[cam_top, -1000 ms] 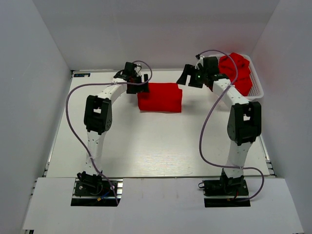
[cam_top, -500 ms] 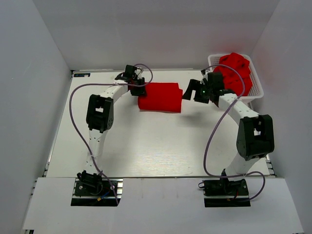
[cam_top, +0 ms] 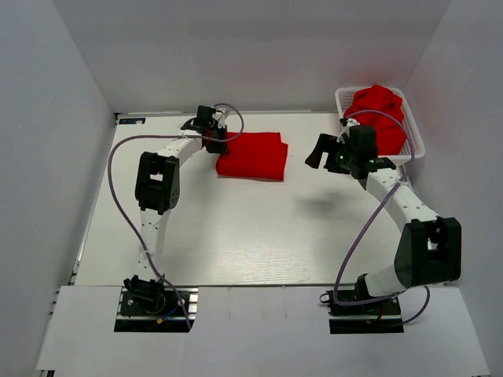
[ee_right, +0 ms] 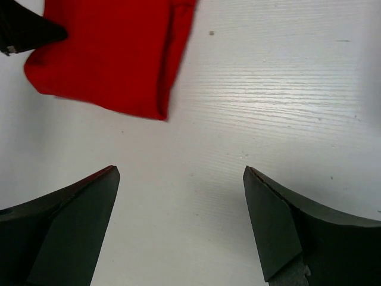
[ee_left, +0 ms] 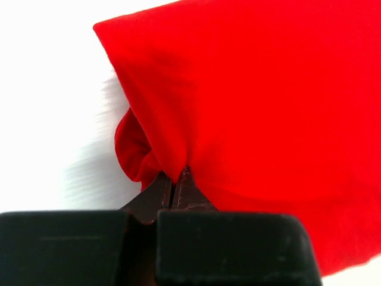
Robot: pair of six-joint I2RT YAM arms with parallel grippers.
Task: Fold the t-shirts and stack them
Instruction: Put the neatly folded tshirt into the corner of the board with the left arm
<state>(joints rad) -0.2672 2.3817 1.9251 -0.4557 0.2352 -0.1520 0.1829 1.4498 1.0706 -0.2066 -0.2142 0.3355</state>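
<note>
One folded red t-shirt lies flat on the white table, in the far half and a little left of centre. It is roughly rectangular, with its long edges running left to right. Its left end is puckered where it is held.

The left gripper sits at the shirt's left edge, toward the far-left part of the table. In the wrist view its jaws are pressed together on a pinch of red cloth. The cloth bulges into a small lobe just left of the pinch, and the rest of the shirt spreads up and to the right, filling most of that view. So it has a tight hold on the shirt's edge.

The right gripper is to the right of the shirt and well apart from it, between the shirt and the basket. In its wrist view the fingers are spread wide, with only bare table between them. The shirt's right end shows at the upper left of that view, its layered folded edge facing the gripper. This gripper holds nothing.

The basket is white and stands in the far-right corner of the table. It is heaped with crumpled red shirts, which rise above the rim.
</note>
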